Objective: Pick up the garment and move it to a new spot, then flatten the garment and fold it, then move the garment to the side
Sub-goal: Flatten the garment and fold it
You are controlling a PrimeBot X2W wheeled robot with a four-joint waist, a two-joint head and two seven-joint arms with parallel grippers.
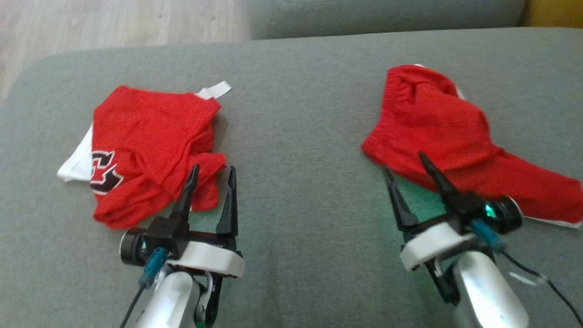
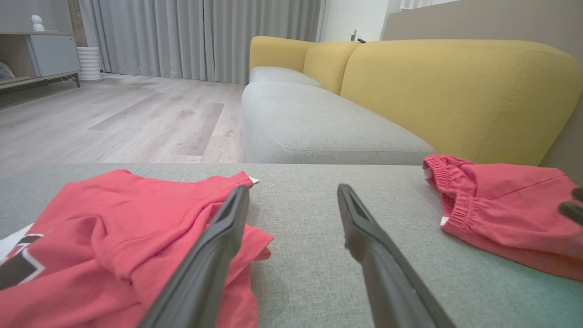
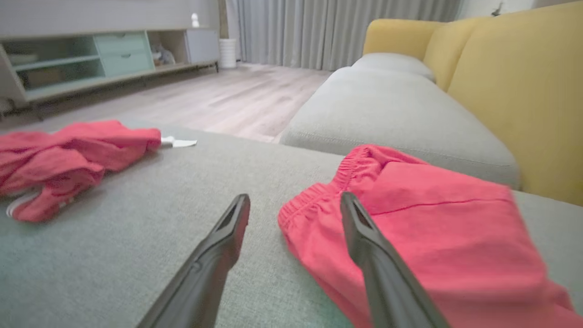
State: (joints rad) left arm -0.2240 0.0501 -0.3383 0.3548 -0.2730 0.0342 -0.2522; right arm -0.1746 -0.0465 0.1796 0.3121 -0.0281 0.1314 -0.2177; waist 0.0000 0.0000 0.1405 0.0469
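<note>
**Both grippers empty, two red garments on the cushion**

The right gripper [image 1: 404,161] stands with its jaws apart and nothing between them. One finger lies over the near edge of the red shorts [image 1: 437,123], the other over bare fabric. The left gripper [image 1: 214,167] is likewise spread and empty, just beside the crumpled red jersey [image 1: 150,136].

The shorts sit toward the right of the grey cushion [image 1: 300,136], well apart from the jersey on the left. They look loosely doubled over but lumpy, with the waistband bunched. This seems more a garment set down than one neatly folded, so flattening, folding and the move aside probably remain. The jersey is a rumpled heap too, its white trim sticking out. Which piece the task means cannot be told for certain.

The stretch between the garments is bare — room to spread one out. Beyond the cushion are a yellow sofa back [image 2: 455,91], wooden floor [image 2: 114,118] and a low cabinet [image 3: 91,59]. None of these crowds the arms.
</note>
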